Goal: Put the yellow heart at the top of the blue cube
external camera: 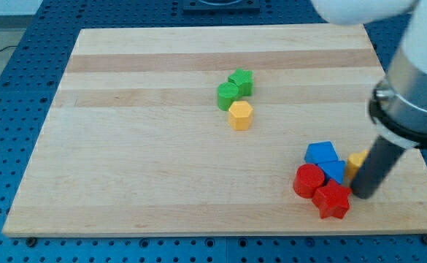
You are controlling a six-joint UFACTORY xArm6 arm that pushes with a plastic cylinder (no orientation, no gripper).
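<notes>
One yellow block [356,162] just left of my tip [360,194].

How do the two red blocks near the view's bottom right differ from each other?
The red cylinder is round with a flat circular top; the red star has points. The cylinder lies more to the view's left and higher, next to the blue blocks; the star lies lower, close to my tip, while the cylinder is farther from it. Both are red, similar in size, and they touch each other.
</notes>
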